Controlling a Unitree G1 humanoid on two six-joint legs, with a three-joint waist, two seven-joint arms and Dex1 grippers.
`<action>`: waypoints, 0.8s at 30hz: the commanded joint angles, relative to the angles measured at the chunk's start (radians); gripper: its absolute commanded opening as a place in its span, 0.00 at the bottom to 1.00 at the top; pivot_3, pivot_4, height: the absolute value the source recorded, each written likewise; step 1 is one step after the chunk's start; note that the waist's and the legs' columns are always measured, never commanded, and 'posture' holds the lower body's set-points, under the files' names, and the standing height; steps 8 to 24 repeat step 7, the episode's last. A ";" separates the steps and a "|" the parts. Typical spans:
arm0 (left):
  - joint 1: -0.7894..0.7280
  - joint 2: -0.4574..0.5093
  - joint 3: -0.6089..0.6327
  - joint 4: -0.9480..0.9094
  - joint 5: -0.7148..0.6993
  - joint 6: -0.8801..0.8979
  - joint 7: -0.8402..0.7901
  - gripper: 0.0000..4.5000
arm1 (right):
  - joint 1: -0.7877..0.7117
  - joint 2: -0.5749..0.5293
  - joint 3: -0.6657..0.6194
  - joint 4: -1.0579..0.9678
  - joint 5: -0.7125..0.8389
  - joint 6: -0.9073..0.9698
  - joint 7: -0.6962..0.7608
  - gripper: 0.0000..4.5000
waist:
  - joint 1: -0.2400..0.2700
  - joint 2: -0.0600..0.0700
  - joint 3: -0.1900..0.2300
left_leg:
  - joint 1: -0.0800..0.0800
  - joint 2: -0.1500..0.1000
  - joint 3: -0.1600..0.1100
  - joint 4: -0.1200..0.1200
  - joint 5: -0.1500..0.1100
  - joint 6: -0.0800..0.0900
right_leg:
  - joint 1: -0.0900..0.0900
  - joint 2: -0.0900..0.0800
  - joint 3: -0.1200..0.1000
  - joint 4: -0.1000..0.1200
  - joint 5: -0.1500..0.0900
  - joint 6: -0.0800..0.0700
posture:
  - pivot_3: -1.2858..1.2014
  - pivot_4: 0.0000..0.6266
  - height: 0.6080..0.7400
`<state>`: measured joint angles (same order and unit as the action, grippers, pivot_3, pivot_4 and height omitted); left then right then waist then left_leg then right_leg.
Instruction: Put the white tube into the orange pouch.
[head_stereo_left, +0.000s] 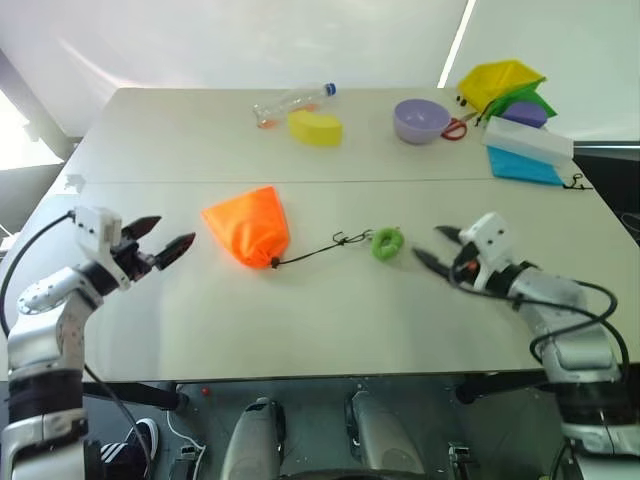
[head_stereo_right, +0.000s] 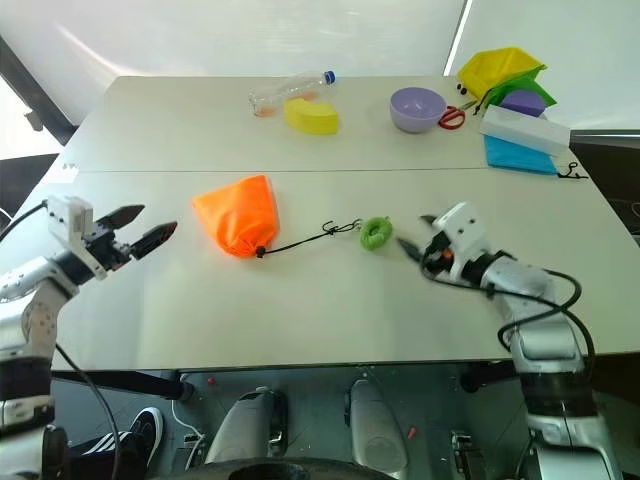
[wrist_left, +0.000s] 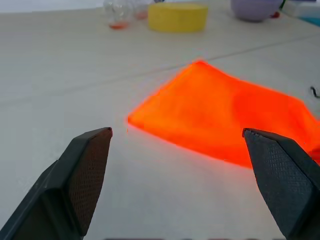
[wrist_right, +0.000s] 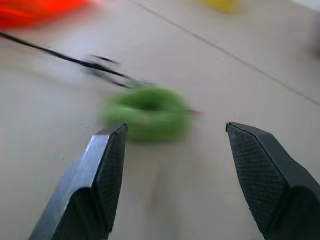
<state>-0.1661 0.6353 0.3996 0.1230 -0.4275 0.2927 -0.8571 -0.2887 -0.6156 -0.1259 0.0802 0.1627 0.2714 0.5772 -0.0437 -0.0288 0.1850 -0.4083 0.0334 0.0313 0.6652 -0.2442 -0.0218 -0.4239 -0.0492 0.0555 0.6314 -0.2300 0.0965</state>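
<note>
Bright orange fabric drawstring pouch (head_stereo_left: 248, 226) flat on pale table (head_stereo_left: 300, 320); left gripper (head_stereo_left: 160, 243) and right gripper (head_stereo_left: 437, 247) gaping wide, empty.

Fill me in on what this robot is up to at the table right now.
Neither gripper holds anything. The left gripper and the right gripper are both open, one on each side of the orange pouch, which lies bulging on the table with its neck cinched. Its dark cord runs out to a green ring just in front of the right gripper. The pouch hides whatever is inside it.
</note>
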 joint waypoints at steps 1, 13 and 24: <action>0.069 0.004 0.048 -0.120 -0.042 0.011 0.023 0.99 | -0.075 0.009 -0.042 0.124 -0.027 -0.073 -0.071 0.73 | 0.002 0.000 0.000 | 0.000 0.000 0.000 0.000 0.000 0.000 | 0.000 0.000 0.000 0.000 0.000 0.000 | 0.52 0.24 1.00; 0.221 -0.006 0.029 -0.272 -0.077 0.028 0.004 0.99 | -0.149 0.048 -0.051 0.311 -0.001 -0.173 -0.059 0.73 | 0.000 0.000 0.000 | -0.001 0.001 0.001 -0.004 0.000 0.000 | -0.002 0.002 0.000 -0.001 -0.001 0.000 | 0.52 0.24 1.00; 0.221 -0.006 0.029 -0.272 -0.077 0.028 0.004 0.99 | -0.149 0.048 -0.051 0.311 -0.001 -0.173 -0.059 0.73 | 0.000 0.000 0.000 | -0.001 0.001 0.001 -0.004 0.000 0.000 | -0.002 0.002 0.000 -0.001 -0.001 0.000 | 0.52 0.24 1.00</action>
